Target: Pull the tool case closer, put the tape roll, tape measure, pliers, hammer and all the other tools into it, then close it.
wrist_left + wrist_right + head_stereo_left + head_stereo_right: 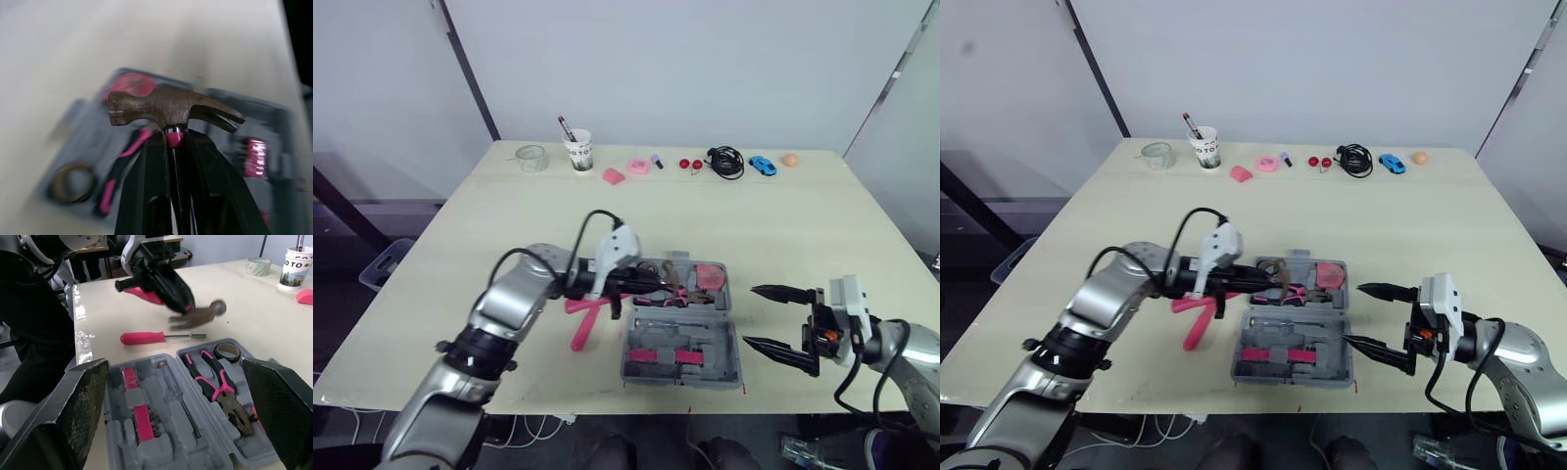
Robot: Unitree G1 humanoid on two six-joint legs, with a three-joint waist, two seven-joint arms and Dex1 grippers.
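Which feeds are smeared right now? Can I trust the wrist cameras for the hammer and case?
Left wrist view: hammer crisp in the shut left tool, tool case behind it smeared. Right wrist view: tool case and pliers clear, hammer head streaked by motion. Eye views: even light, no glare on the table.

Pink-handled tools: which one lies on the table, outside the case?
The screwdriver: it lies on the bare table beside the tool case. The pliers lie inside the case, and the hammer is held in the left gripper.
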